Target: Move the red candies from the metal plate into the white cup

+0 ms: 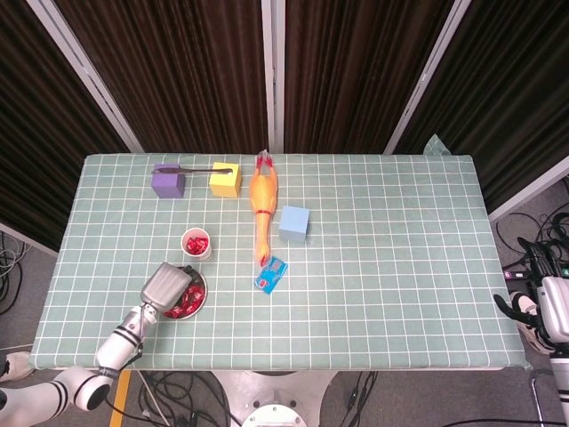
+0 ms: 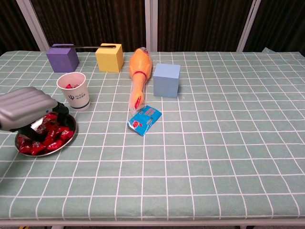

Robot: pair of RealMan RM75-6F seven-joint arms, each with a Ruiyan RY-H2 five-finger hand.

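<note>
Near the front-left corner of the green checked tabletop [image 2: 214, 157], the round metal plate [image 2: 69, 136] holds a heap of red wrapped candies [image 2: 50, 136]. The left hand [image 2: 26, 109] lies over the plate's left part, its grey back uppermost and its dark fingers [image 2: 61, 110] curled down among the candies; whether they have hold of one cannot be told. Just behind the plate stands the white paper cup [image 2: 75, 90], with a few red candies already inside.

Behind the cup, near the far edge, sit a purple cube [image 2: 62, 57] and a yellow cube [image 2: 109, 57], with a thin dark rod resting across their tops. To the cup's right an orange rubber chicken [image 2: 139, 71] stretches front to back, a pale blue cube [image 2: 167, 79] beside it and a blue snack packet [image 2: 144, 119] at its near end.

The right hand [image 1: 551, 311] hangs past the table's front-right corner, well apart from everything, with nothing seen in it; how its fingers lie is unclear.
</note>
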